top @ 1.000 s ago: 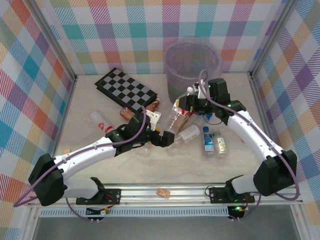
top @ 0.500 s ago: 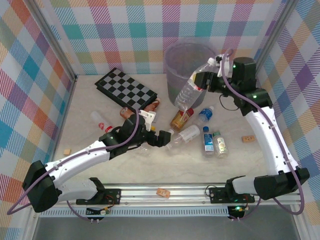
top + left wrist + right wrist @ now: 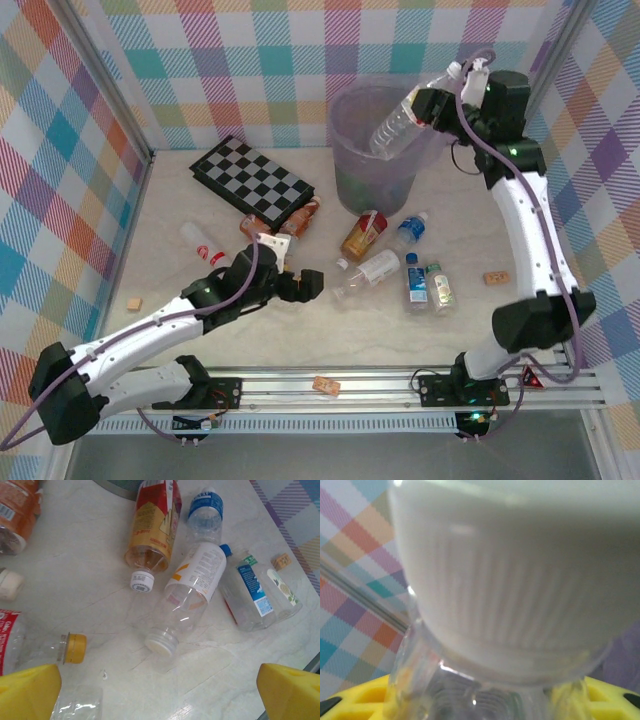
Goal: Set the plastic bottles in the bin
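The right gripper (image 3: 428, 100) is clenched on 1 clear bottle (image 3: 393, 126) over the bin (image 3: 350, 172) at the table's (image 3: 480, 330) far edge; the left gripper (image 3: 308, 284) hangs released; at least 7 bottles (image 3: 366, 270) are left to bin

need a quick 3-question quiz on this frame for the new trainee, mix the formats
1. True or false: the left gripper is shut on a bottle.
2. The clear bottle in the right gripper is: A) pushed fully down inside the bin; B) held tilted over the bin; C) standing upright beside the bin.
3. Fill in: the flat thing left of the bin is a ____.
Key: 1 false, its jaws stand open and hold nothing. 2 B. 3 checkerboard.
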Robot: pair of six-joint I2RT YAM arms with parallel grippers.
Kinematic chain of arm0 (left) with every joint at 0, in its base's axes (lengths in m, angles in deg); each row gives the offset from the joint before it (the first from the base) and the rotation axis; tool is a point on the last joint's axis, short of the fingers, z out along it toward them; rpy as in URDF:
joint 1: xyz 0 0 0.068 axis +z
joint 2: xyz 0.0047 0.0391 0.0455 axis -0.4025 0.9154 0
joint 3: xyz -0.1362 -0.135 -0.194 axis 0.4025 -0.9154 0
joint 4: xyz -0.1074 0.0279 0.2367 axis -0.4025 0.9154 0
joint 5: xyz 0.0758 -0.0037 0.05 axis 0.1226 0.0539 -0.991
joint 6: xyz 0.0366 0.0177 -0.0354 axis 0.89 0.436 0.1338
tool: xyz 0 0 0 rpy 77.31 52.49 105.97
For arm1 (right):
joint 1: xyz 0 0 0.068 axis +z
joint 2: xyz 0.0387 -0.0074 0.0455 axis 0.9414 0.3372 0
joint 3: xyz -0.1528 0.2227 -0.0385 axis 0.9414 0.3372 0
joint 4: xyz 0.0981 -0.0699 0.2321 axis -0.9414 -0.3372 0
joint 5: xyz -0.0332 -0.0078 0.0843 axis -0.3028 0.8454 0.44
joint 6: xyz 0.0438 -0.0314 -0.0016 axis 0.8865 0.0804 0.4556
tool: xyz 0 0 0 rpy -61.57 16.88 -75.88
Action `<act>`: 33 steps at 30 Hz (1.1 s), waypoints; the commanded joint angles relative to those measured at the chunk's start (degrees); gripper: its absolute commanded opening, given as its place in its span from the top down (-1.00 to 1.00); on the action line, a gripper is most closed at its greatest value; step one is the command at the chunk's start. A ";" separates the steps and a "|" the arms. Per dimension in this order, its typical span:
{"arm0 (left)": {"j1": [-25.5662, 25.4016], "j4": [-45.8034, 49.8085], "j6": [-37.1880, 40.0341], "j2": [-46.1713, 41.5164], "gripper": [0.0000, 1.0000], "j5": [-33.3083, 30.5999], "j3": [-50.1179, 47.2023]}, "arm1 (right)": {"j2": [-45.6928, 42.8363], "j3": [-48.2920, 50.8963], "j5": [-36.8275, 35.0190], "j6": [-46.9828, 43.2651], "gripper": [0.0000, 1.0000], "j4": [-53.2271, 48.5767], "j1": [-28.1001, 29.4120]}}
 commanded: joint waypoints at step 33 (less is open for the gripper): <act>-0.62 9.91 -2.35 -3.96 -0.99 -6.36 0.82 | 41.21 -33.81 2.36 -8.74 -0.50 -15.37 3.56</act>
